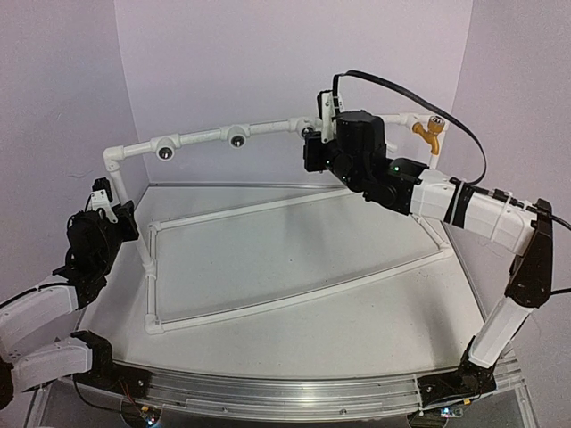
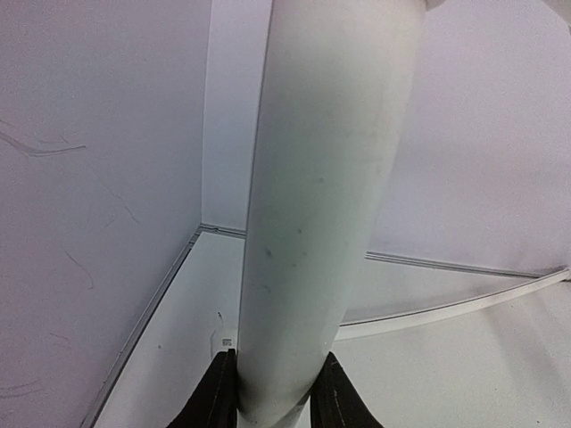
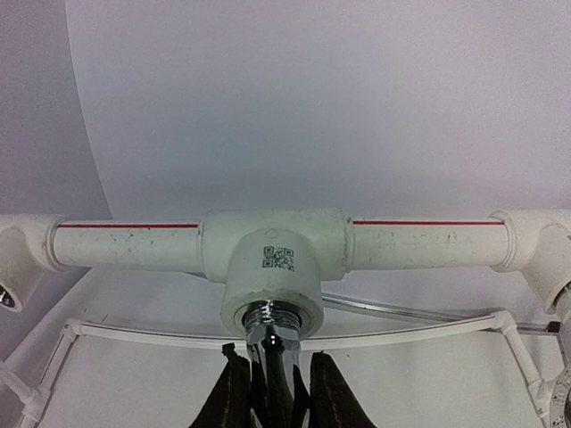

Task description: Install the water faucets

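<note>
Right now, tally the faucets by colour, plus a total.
Silver-grey faucet: 1, held by the right gripper at a tee fitting
Orange-yellow faucet: 1, at the right end of the pipe frame
White faucet: 1, on the pipe frame between the other two
Total: 3

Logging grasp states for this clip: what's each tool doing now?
Left tool: closed on the white frame post.
Right tool: closed on the silver faucet.
</note>
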{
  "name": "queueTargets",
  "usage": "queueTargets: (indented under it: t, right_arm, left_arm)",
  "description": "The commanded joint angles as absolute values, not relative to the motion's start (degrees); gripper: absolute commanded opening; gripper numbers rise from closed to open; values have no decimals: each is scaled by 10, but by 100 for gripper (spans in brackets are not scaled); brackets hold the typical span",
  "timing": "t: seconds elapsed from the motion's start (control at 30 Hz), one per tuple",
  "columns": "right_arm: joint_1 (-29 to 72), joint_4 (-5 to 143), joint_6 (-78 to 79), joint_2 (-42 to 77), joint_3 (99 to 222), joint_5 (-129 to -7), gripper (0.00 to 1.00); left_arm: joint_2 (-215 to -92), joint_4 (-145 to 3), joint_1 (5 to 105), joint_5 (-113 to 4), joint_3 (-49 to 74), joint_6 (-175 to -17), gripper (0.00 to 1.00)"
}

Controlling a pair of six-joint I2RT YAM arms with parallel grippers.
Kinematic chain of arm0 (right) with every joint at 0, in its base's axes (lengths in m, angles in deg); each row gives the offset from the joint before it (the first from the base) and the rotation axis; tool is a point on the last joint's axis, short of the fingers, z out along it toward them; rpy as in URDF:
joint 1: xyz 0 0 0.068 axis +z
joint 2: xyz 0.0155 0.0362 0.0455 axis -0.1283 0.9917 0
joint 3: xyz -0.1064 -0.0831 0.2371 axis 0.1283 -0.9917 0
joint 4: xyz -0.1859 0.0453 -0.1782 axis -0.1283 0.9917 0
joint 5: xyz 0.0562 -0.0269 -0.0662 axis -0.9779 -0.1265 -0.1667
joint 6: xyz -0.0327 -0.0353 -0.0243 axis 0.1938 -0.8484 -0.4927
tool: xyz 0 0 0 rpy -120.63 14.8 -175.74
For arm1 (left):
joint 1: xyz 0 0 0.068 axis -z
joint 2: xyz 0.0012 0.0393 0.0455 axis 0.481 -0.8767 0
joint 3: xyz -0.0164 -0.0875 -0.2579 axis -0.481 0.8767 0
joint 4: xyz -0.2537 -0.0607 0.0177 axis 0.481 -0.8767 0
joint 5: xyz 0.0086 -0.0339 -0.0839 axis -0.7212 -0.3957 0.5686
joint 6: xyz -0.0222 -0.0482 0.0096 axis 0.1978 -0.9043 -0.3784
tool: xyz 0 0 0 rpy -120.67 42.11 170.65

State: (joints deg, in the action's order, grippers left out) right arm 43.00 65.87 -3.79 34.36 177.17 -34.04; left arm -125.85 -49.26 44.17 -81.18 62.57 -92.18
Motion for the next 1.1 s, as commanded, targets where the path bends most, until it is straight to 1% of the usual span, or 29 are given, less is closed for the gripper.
queueTargets:
  t: [0.0,0.4,0.93,1.07]
  right_arm:
    - [411,622,46,330,1778,-381,0]
    - [388,572,184,319,1727,-429,0]
    - [359,498,393,331,1680,-479,0]
    - [356,484,422,337,1679,-487,0]
  left_arm:
    - [-1252,-491,453,-732,622,-986,0]
    - [-1251,-493,453,-727,620,-990,0]
    - [-1246,-498,454,-719,618,-993,0]
    - [-1244,-500,454,-718,618,-994,0]
